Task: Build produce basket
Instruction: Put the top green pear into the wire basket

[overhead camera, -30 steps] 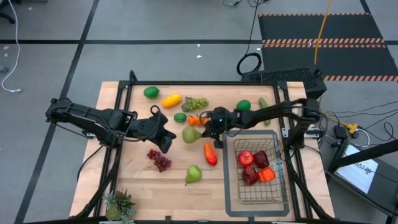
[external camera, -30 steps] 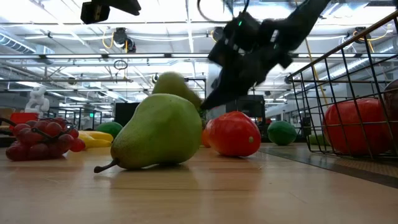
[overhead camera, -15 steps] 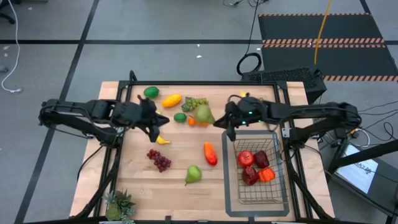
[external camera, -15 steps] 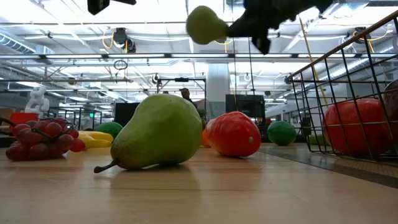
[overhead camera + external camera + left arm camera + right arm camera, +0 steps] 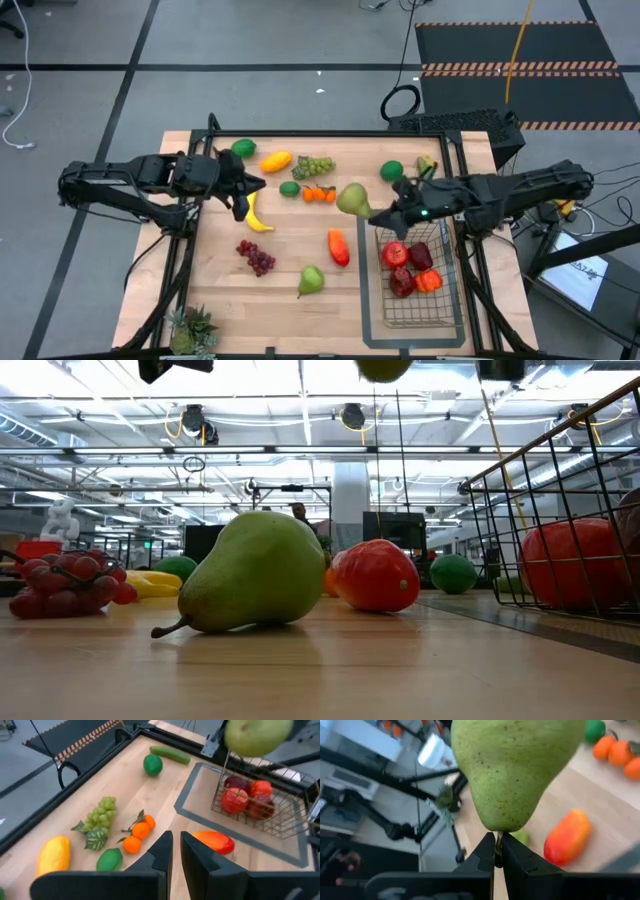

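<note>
The right gripper has its fingers clenched on the stem of a green pear, which hangs in the air beyond the fingertips. Seen from above, that pear sits just off the near corner of the wire-mesh basket, not yet over it. Past the fingers, inside the basket, lie dark red apples and an orange-red piece. No writing or label can be read on any of them.

The left gripper has its fingers pressed nearly together with nothing seen between them. Just beside the fingertips on the worktop lies a yellow banana. Ahead of these fingers are small oranges with leaves, a lime, green grapes, a yellow mango and a red-orange mango. Farther out lie a round green fruit and a cucumber.

Farther from both grippers rest red grapes, a second green pear and a spiky potted plant.
</note>
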